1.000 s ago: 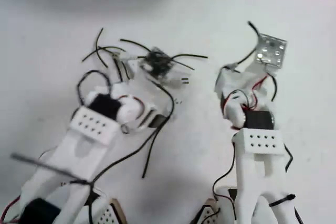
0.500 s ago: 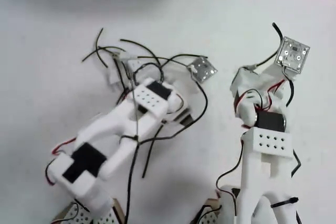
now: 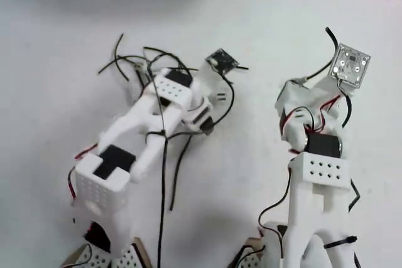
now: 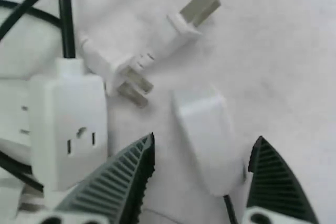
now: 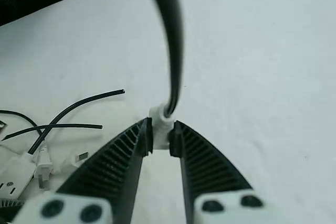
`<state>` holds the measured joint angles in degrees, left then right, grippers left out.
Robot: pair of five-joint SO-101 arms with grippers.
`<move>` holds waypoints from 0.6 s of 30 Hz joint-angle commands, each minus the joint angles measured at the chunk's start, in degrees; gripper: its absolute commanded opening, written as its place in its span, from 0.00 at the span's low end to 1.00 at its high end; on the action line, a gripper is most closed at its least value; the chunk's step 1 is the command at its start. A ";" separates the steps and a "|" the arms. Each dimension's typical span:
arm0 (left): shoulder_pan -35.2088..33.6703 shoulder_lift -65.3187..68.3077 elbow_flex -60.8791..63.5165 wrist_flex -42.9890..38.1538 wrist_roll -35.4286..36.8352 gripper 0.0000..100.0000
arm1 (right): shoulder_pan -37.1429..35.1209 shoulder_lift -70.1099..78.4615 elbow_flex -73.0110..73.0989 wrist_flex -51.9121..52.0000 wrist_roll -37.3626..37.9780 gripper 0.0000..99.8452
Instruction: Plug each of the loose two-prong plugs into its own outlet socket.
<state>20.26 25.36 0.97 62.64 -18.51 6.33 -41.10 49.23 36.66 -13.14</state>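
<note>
The white table (image 3: 314, 4) carries both arms. The left arm (image 3: 132, 130) stretches out to a tangle of black cables (image 3: 125, 61); the right arm (image 3: 314, 174) stands apart beside it. The left gripper (image 4: 203, 139) is spread wide, with a white plug body (image 4: 202, 124) lying between its fingers, not clamped. An outlet socket (image 4: 68, 124) sits just outside one finger, and a two-prong plug (image 4: 123, 74) lies just past the fingertips. The right gripper (image 5: 161, 129) is pressed together, pinching a white cable end (image 5: 160, 121) whose black cable (image 5: 170, 40) rises from it.
</note>
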 commanded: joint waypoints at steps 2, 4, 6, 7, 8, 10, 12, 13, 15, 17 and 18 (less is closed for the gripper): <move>-0.13 -0.40 -2.90 0.70 -1.76 0.21 | 0.22 -1.54 -1.76 -1.27 -0.44 0.02; 0.13 -0.40 -2.99 0.18 -1.49 0.18 | 0.22 -1.54 -1.76 -1.27 -0.44 0.02; 0.57 -0.40 -2.99 0.09 -1.76 0.15 | 0.22 -1.54 -1.76 -1.27 -0.44 0.02; 0.92 -0.40 -2.81 0.18 -1.76 0.13 | 0.22 -1.54 -1.76 -1.27 -0.44 0.02; 1.36 -0.40 -2.73 0.26 -1.76 0.11 | 0.22 -1.54 -1.76 -1.27 -0.44 0.02; 2.15 -0.40 -2.55 0.44 -1.76 0.05 | 0.22 -1.54 -1.76 -1.27 -0.44 0.02; 3.30 -0.48 -2.90 2.55 -1.85 0.02 | 0.22 -1.54 -1.76 -1.27 -0.44 0.02; 4.18 -0.57 -2.90 3.96 -1.85 0.03 | 0.22 -1.54 -1.76 -1.27 -0.44 0.02; 6.20 -1.63 -2.46 6.07 -1.85 0.02 | 0.22 -1.54 -1.76 -1.27 -0.44 0.02; 8.13 -3.56 -1.14 7.65 -1.49 0.02 | 0.22 -1.54 -1.76 -1.27 -0.44 0.02; 9.01 -4.97 -0.26 8.00 -1.49 0.02 | 0.22 -1.54 -1.76 -1.27 -0.44 0.02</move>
<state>26.24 25.27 0.70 68.79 -19.82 6.33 -41.10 49.23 36.66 -13.14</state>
